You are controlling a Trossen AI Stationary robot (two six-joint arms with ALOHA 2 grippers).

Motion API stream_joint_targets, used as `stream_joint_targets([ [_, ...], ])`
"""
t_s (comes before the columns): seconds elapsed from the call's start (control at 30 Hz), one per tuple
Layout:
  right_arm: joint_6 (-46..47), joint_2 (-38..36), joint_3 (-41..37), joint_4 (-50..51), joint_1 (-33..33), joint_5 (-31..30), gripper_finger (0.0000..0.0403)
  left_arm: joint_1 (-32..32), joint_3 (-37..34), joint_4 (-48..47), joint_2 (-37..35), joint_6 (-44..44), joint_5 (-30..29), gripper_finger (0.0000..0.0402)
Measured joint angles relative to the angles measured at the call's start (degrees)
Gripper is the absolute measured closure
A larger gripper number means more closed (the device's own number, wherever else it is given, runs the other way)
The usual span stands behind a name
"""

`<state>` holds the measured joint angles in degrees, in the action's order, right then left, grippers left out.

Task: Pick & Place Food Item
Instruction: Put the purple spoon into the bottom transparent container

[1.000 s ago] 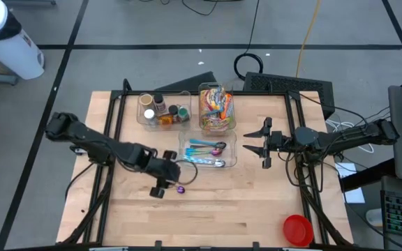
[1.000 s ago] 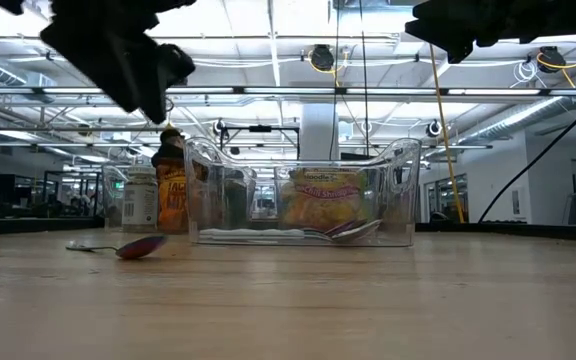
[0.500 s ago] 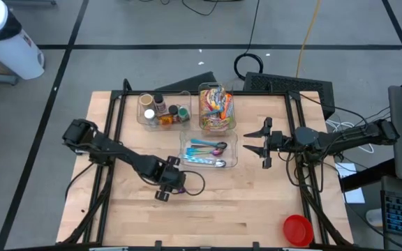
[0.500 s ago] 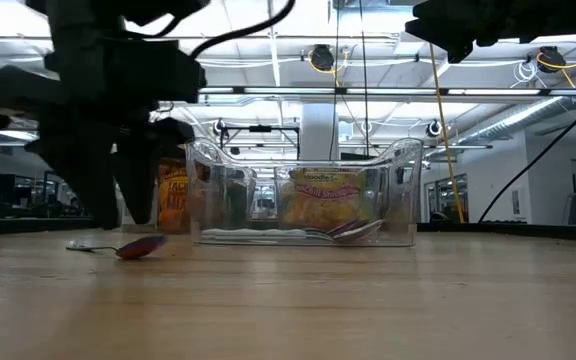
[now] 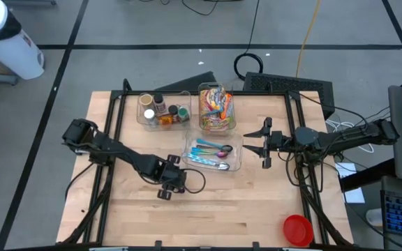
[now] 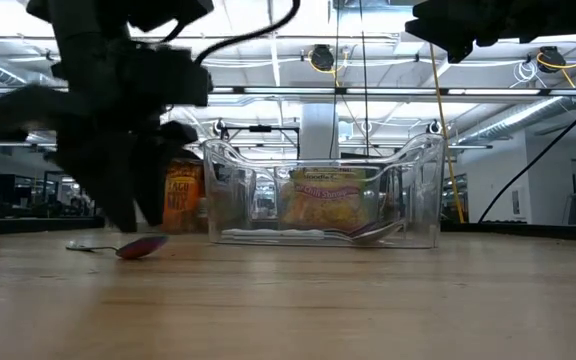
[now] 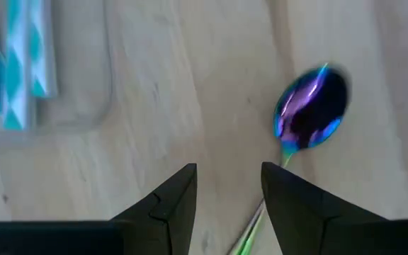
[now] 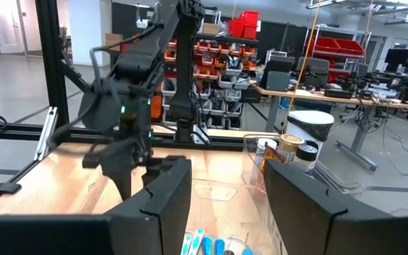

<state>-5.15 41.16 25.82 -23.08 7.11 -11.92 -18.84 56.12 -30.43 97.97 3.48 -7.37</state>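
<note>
A spoon [image 7: 310, 110] with a shiny purple bowl lies flat on the wooden table [image 5: 243, 209]; the low view shows the spoon [image 6: 140, 246] too. My left gripper [image 7: 229, 177] points steeply down just above it, open. Its fingers stand on either side of the spoon's thin handle [image 7: 252, 230], and I cannot tell whether they touch it. In the low view my left gripper [image 6: 136, 222] hangs right behind the spoon. My right gripper [image 5: 264, 144] hovers level at the table's right, open, with nothing in it. Noodle packets fill a clear tub [image 5: 216, 108] at the back.
A clear bin of cutlery [image 5: 213, 155] stands right of my left gripper. A clear bin of jars [image 5: 162, 110] stands at the far left. A red round dish [image 5: 298, 229] sits at the near right corner. Bare wood stretches along the near edge.
My left gripper has come down over the spoon, tipping more steeply toward the table, and has then kept almost still. The clear cutlery bin has slid a little toward the table's right and near edges.
</note>
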Motion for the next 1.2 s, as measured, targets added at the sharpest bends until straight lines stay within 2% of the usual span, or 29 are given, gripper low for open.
stream_joint_targets([
  [0.2, 0.0, 0.0, 0.0, 0.1, 0.0, 0.0, 0.0234, 0.1, 0.1, -0.1, -2.5, 0.1, -0.2, 0.0236],
  [0.43, 0.0, 0.0, 0.0, 0.0, 0.0, 0.0, 0.0234, -0.9, 0.2, 2.4, -2.3, -0.1, 7.8, 0.0236],
  [0.83, 0.0, 0.0, 0.0, -0.1, 0.0, 0.0, 0.0234, -1.2, -4.8, 4.2, -0.8, 4.6, 7.5, 0.0236],
  [1.0, 0.0, 0.0, 0.0, -0.2, 0.0, 0.0, 0.0234, -1.2, -7.1, 8.4, -1.1, 4.4, 7.3, 0.0237],
  [1.1, 0.0, 0.0, 0.0, -0.2, 0.0, 0.0, 0.0234, -1.3, -7.5, 9.4, -1.1, 4.3, 6.7, 0.0251],
  [1.2, 0.0, 0.0, 0.0, -0.2, 0.0, 0.0, 0.0234, -1.3, -7.5, 9.9, -1.1, 4.2, 6.5, 0.0286],
])
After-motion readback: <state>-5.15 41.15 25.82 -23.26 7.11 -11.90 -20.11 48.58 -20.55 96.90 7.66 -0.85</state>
